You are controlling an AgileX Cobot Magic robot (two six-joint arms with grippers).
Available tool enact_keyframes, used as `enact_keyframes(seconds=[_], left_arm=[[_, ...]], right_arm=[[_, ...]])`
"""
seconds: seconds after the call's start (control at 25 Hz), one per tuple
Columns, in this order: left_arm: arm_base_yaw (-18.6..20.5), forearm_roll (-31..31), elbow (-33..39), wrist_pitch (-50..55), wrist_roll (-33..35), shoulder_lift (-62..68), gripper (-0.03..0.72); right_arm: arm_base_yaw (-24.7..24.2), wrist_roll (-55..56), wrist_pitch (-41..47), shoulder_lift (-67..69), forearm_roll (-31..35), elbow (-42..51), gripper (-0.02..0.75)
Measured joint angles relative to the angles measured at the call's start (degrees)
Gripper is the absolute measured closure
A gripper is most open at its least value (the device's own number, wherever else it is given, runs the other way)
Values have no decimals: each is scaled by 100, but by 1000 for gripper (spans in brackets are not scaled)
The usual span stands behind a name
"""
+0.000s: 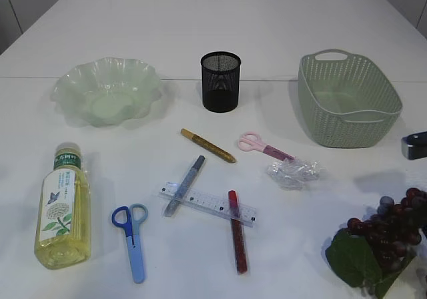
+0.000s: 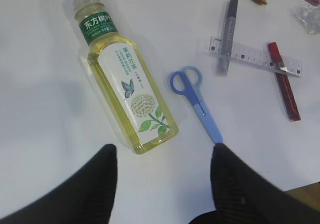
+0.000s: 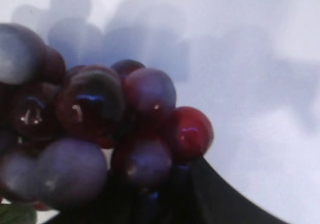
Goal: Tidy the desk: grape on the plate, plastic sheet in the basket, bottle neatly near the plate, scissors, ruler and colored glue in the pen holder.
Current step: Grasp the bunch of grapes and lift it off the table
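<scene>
**Grape step underway, everything else untouched**

Working the grape (image 1: pixel 387 229) first, by the look of it. Sits at the near right corner of the desk (image 1: pixel 200 25), green leaf on its left side, well apart from the plate (image 1: pixel 107 91) way over at far left. Right wrist view is filled with berries pressed right up against a dark finger (image 3: pixel 225 199) of the right gripper — looks clamped on the bunch, though only one finger shows, so more a judgement than a sure thing. Not lifted clear as far as can be told.

Next up: raise it, carry it across the whole desk to the plate, staying high over the ruler (image 1: pixel 208 204), glue sticks and pink scissors (image 1: pixel 263 145). Probably floppy, so gently.

Left gripper (image 2: pixel 162 156) hangs with fingers apart, holding nothing, just near of the bottle (image 2: pixel 122 84) lying flat at near left, blue scissors (image 2: pixel 195 101) just right of it. Pen holder (image 1: pixel 220 81) and basket (image 1: pixel 347 119) wait at the far side, plastic sheet (image 1: pixel 293 172) in front of the basket.
</scene>
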Motion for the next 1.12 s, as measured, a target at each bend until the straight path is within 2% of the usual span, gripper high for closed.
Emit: enact_keyframes(seconds=[0.44, 0.6, 0.76, 0.96, 1.12], left_arm=[[0, 0, 0, 0, 0, 0, 253], [0, 0, 0, 0, 0, 0, 253], [0, -20, 0, 0, 0, 0, 253], [0, -263, 0, 0, 0, 0, 253], [0, -481, 0, 0, 63, 0, 253]], right_arm=[[84, -191, 345, -2199, 357, 19, 562], [255, -570, 699, -2903, 767, 43, 562], [278, -1103, 1078, -3363, 1687, 68, 563], [278, -2071, 1393, -3614, 3558, 56, 563], [305, -2669, 1636, -3611, 4743, -237, 564]])
